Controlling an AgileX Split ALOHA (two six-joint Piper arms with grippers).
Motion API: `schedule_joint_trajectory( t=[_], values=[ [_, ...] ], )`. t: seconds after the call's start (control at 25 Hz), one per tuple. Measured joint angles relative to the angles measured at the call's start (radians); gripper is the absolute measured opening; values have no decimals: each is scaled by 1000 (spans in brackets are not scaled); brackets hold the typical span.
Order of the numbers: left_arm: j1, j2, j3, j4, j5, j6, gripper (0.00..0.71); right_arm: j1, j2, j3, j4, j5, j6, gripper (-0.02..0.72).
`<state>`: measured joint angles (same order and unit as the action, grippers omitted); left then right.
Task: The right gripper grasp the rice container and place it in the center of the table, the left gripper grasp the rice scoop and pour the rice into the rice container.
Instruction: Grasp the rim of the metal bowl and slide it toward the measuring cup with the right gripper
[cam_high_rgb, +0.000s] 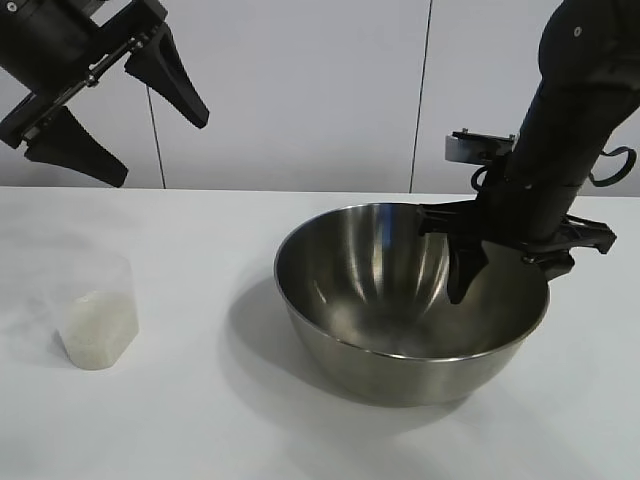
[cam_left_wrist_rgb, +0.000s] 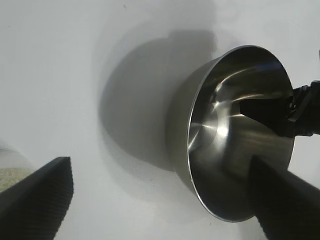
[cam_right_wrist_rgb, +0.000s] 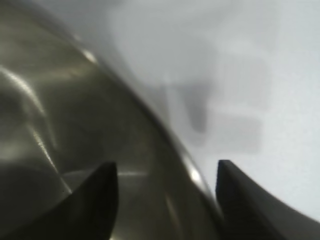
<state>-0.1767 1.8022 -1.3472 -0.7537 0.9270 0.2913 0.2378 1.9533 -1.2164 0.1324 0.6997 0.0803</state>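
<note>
The rice container (cam_high_rgb: 380, 290), a large shiny steel bowl, sits on the white table (cam_high_rgb: 200, 420) right of centre. My right gripper (cam_high_rgb: 510, 275) is open and straddles its right rim, one finger inside the bowl and one outside. In the right wrist view the rim (cam_right_wrist_rgb: 192, 175) runs between the spread fingers of that gripper (cam_right_wrist_rgb: 167, 170). The rice scoop (cam_high_rgb: 96, 320), a clear plastic cup holding white rice (cam_high_rgb: 93, 338), stands at the left. My left gripper (cam_high_rgb: 158, 145) hangs open and empty high above the scoop. Its wrist view shows the bowl (cam_left_wrist_rgb: 225, 150) and an edge of the scoop (cam_left_wrist_rgb: 12, 172).
A pale panelled wall (cam_high_rgb: 320, 90) rises behind the table. Bare tabletop lies between the scoop and the bowl, and along the front edge. The right gripper also shows in the left wrist view (cam_left_wrist_rgb: 295, 112) at the bowl's far rim.
</note>
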Motion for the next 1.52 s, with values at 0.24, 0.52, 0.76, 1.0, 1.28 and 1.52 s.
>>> schedule_joint_trajectory(
  t=[0.24,0.52,0.76,1.0,1.28,1.52],
  values=[
    [0,0,0,0,0,0,675,5,0,0,49,-1,-30,13],
    [0,0,0,0,0,0,675,5,0,0,163,8,-129,10],
    [0,0,0,0,0,0,675,-2,-7,2,205,12,-185,10],
    [0,0,0,0,0,0,675,-73,-22,4,337,34,-278,10],
    [0,0,0,0,0,0,675,-40,-22,5,443,35,-357,10],
    [0,0,0,0,0,0,675,54,-22,5,432,-3,-341,10]
  ],
)
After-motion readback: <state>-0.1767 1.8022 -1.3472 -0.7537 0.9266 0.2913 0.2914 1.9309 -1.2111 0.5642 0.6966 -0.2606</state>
